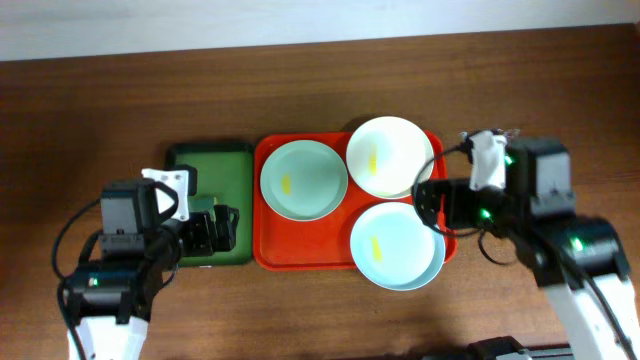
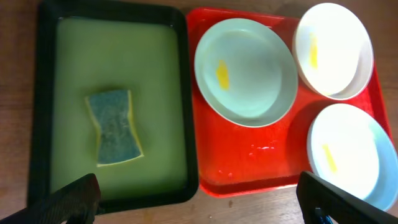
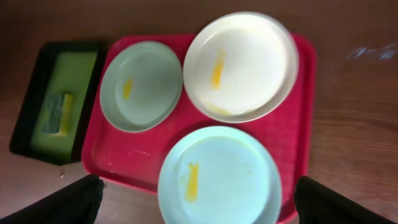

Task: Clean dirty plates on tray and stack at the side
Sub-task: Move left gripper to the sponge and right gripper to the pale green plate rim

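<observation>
While smeared, plates [image 1: 304, 178]: all 3 on tray [image 1: 300, 248].
Sponge [image 2: 114, 126]: L hand [image 2: 199, 186] spread; pinch across narrow waist.
R hand [image 3: 199, 186]: spread; steady plate rim.

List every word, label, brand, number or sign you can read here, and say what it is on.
None. No view shows any readable text: the red tray, the two blue-green plates, the cream plate, the green tray and the sponge are all plain. Any marking on the arms is too small to tell.

red tray [image 1: 300, 247], yellow-smeared plates [image 1: 310, 170]
</observation>
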Robot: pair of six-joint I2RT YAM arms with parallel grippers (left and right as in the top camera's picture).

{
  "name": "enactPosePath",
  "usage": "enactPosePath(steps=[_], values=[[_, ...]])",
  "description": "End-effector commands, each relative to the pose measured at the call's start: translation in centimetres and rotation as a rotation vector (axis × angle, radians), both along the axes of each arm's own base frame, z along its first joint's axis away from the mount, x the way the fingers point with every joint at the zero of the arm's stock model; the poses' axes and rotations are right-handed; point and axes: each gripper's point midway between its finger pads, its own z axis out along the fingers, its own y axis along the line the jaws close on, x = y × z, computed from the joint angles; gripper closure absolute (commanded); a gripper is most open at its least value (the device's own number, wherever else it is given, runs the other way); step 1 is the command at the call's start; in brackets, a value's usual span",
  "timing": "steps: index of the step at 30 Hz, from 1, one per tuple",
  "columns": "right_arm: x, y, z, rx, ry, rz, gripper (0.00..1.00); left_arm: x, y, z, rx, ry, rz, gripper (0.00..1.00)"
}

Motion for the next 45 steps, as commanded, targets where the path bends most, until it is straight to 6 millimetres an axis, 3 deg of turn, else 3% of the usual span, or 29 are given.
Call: enactPosePath(steps=[1, 2, 3, 4, 8, 10, 13, 15, 18, 21, 23, 24, 26, 28, 29, 31, 35, 38, 40, 45], values=[[0.4, 3.4, -2.4, 0.159, 0.176, 0.119, 0.0, 1.9, -1.0, 0.1, -0.048, 0.042, -0.045, 0.01], [0.9, 4.4, -4.1, 0.206, 0.26, 0.144, 0.3, 2.4, -1.0, -1.1, -0.046, 0.088, -0.043, 0.01], [1.6, 4.5, -5.2, 0.205, 0.287, 0.141, 0.47, 2.5, -0.8, -1.9, -0.036, 0.117, -0.036, 0.01], [2.4, 4.6, -5.8, 0.206, 0.292, 0.139, 0.53, 2.6, -0.4, -2.5, -0.012, 0.136, -0.02, 0.01], [6.2, 7.0, -10.0, 0.166, 0.325, 0.058, 0.55, 3.2, 1.3, -4.5, 0.073, 0.189, 0.035, 0.02], [8.3, 9.8, -13.9, 0.068, 0.3, 0.081, 0.54, 3.6, 2.1, -6.8, 0.106, 0.269, 0.086, 0.05], [10.2, 10.8, -17.9, 0.004, 0.302, 0.011, 0.54, 3.6, 2.1, -8.7, 0.111, 0.34, 0.082, 0.14], [11.1, 11.5, -20.1, 0.017, 0.312, -0.017, 0.55, 3.6, 2.1, -8.9, 0.112, 0.347, 0.083, 0.15], [12.0, 12.3, -22.2, 0.036, 0.317, -0.037, 0.72, 3.6, 2.1, -8.9, 0.112, 0.347, 0.082, 0.14], [12.0, 13.2, -22.6, 0.026, 0.301, -0.023, 0.83, 3.6, 2.1, -8.9, 0.112, 0.347, 0.082, 0.13], [12.0, 13.2, -22.6, 0.023, 0.299, -0.024, 0.84, 3.6, 2.1, -8.9, 0.112, 0.347, 0.083, 0.12], [12.7, 12.9, -21.8, 0.027, 0.283, -0.035, 0.84, 3.6, 2.1, -8.9, 0.112, 0.347, 0.083, 0.12], [13.2, 11.7, -19.8, 0.009, 0.292, -0.06, 0.96, 3.6, 2.1, -8.9, 0.112, 0.347, 0.082, 0.12], [12.8, 11.3, -18.6, -0.027, 0.327, -0.021, 0.59, 3.6, 2.1, -8.9, 0.112, 0.345, 0.083, 0.11], [12.4, 11.5, -18.4, -0.022, 0.352, -0.012, 0.56, 3.7, 2.1, -8.9, 0.111, 0.343, 0.083, 0.11], [10.7, 13.0, -18.0, 0.059, 0.432, 0.048, 0.54, 3.7, 2.1, -8.9, 0.111, 0.344, 0.082, 0.11], [8.5, 13.8, -19.0, 0.022, 0.498, 0.06, 0.56, 3.7, 2.1, -8.9, 0.112, 0.345, 0.082, 0.11], [8.5, 13.4, -20.3, -0.117, 0.452, -0.017, 0.64, 3.6, 2.1, -8.9, 0.112, 0.346, 0.082, 0.11], [8.6, 14.3, -20.6, -0.128, 0.428, -0.007, 0.7, 3.7, 2.1, -8.9, 0.112, 0.345, 0.082, 0.11], [8.6, 13.4, -23.2, -0.206, 0.449, -0.082, 0.71, 3.7, 2.1, -8.9, 0.112, 0.345, 0.082, 0.1]])
